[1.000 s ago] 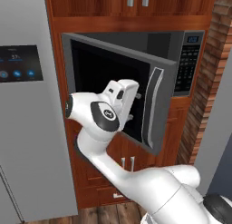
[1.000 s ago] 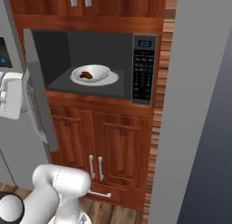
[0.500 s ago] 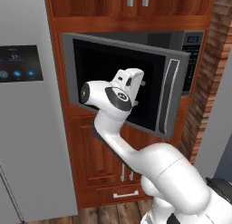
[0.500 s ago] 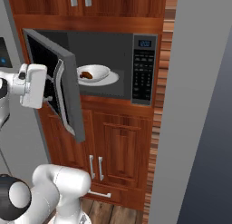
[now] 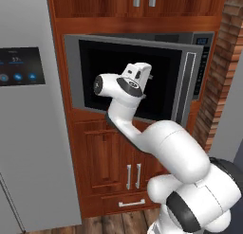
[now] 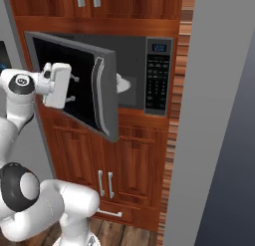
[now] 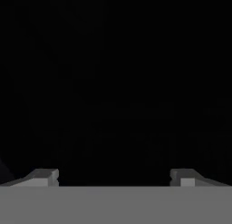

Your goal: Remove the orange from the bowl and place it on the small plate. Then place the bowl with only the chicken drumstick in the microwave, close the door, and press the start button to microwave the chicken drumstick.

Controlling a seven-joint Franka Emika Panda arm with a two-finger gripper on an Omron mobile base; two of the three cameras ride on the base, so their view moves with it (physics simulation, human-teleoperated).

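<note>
While the white arm reaches up from the base, its end effector (image 6: 73, 88) is spread wide with nothing between the tips, pressed right up against the dark window of the door (image 6: 74, 85). From the hand view, both finger tips (image 7: 44, 177) stand far apart at the bottom against plain black glass. That door hangs partly open, swung out from its hinge on the left, with the curved silver handle (image 6: 99, 95) along its free right edge. Just past that edge, inside the microwave (image 6: 158, 75), a sliver of the white bowl (image 6: 123, 84) peeks out on the cavity floor; what lies in it is hidden behind the door. Over on the right side of the microwave, the black keypad panel (image 6: 158, 80) sits under a small blue display (image 6: 159, 48). Brown wooden cabinet doors (image 6: 119, 160) run below, and a grey fridge (image 5: 28, 133) stands along the left.
</note>
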